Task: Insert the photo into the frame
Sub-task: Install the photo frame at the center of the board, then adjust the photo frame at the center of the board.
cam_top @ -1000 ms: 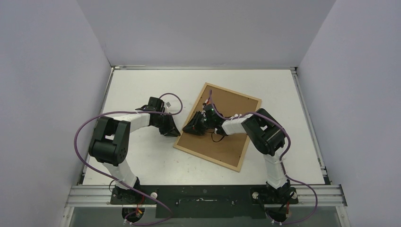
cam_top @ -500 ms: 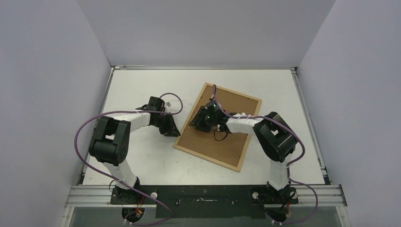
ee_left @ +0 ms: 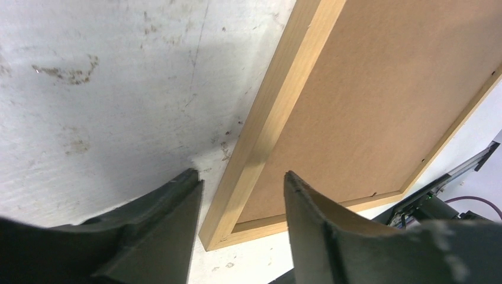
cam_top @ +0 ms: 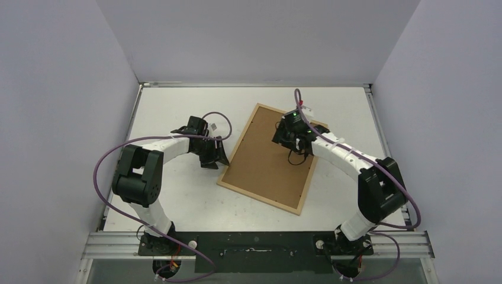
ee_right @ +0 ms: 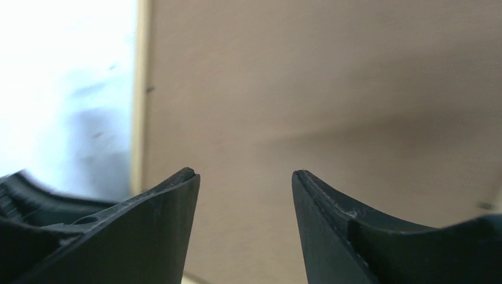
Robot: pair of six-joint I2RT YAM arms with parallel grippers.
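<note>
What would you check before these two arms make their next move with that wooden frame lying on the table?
1. Left pincer empty: ok, jaws apart, nothing held.
2. Right pincer empty: ok, jaws apart over the brown back.
3. Frame lying flat on the table: ok, back side up.
4. Photo inside the frame: cannot tell, no photo shows.
5. Left pincer lined up with the frame's edge: ok, the edge runs between its jaws in the wrist view.
</note>
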